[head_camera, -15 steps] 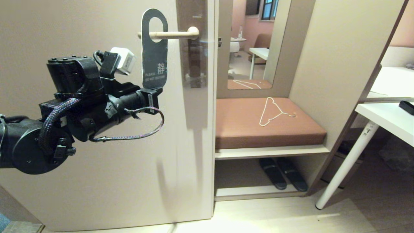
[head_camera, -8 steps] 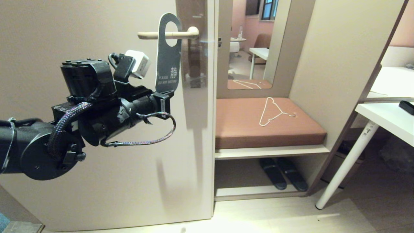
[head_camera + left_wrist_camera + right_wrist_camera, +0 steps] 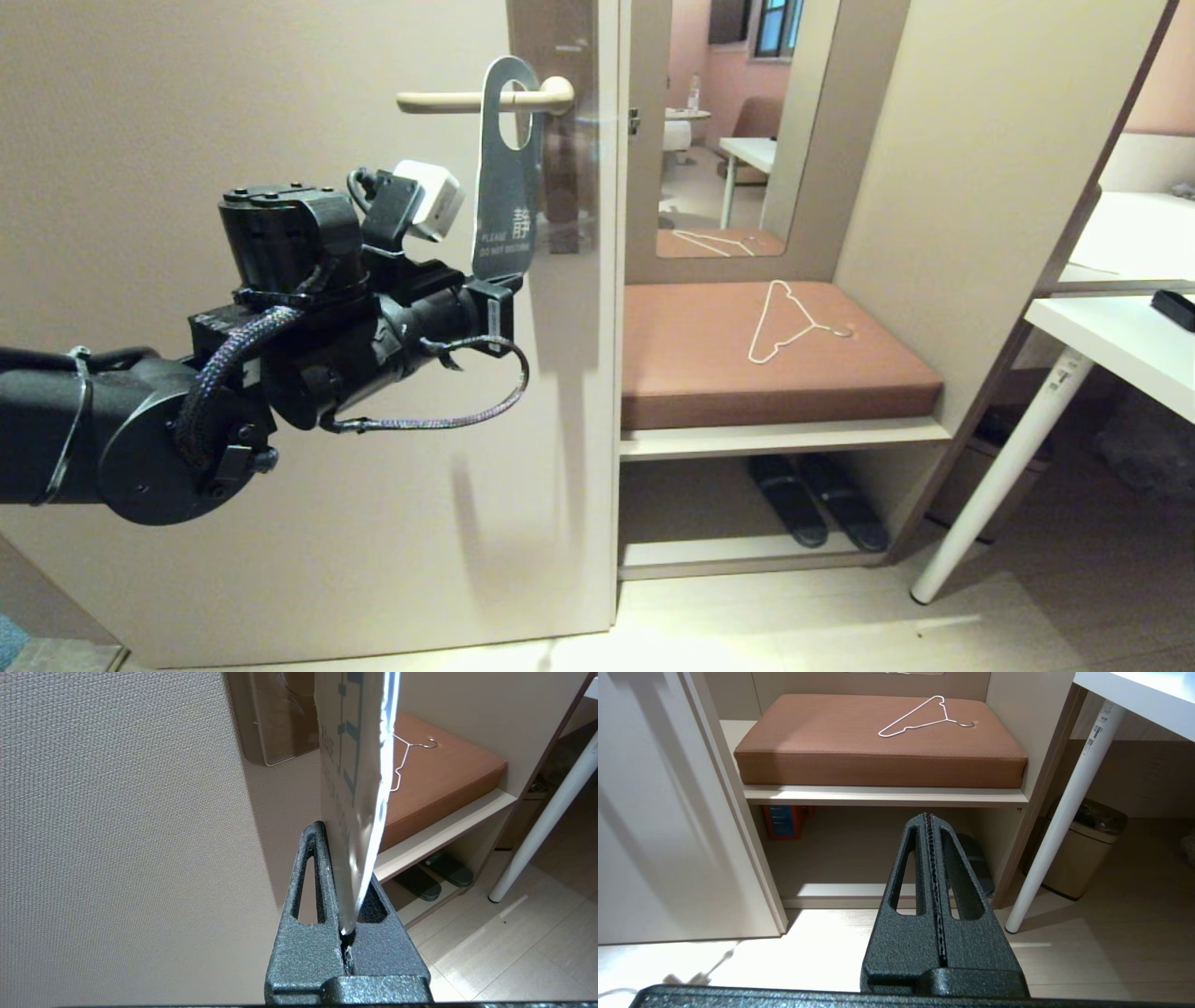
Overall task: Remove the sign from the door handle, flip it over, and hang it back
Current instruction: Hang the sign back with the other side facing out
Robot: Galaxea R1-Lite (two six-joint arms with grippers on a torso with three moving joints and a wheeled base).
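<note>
Head view: sign (image 3: 505,177) hangs by its hole on the door handle (image 3: 467,100) near the plate, at 12 o'clock from the left gripper (image 3: 497,297), which pinches its bottom edge
Left wrist view: sign (image 3: 355,788) edge-on, clamped between the fingers (image 3: 310,905)
Right wrist view: right gripper (image 3: 933,858) clenched, empty, parked facing the bench
Handling: light, thin, glossy, probably slippery and bendy; grip the lower edge

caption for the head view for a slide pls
Left gripper holds the sign by its bottom edge, hole around the door handle.
</note>
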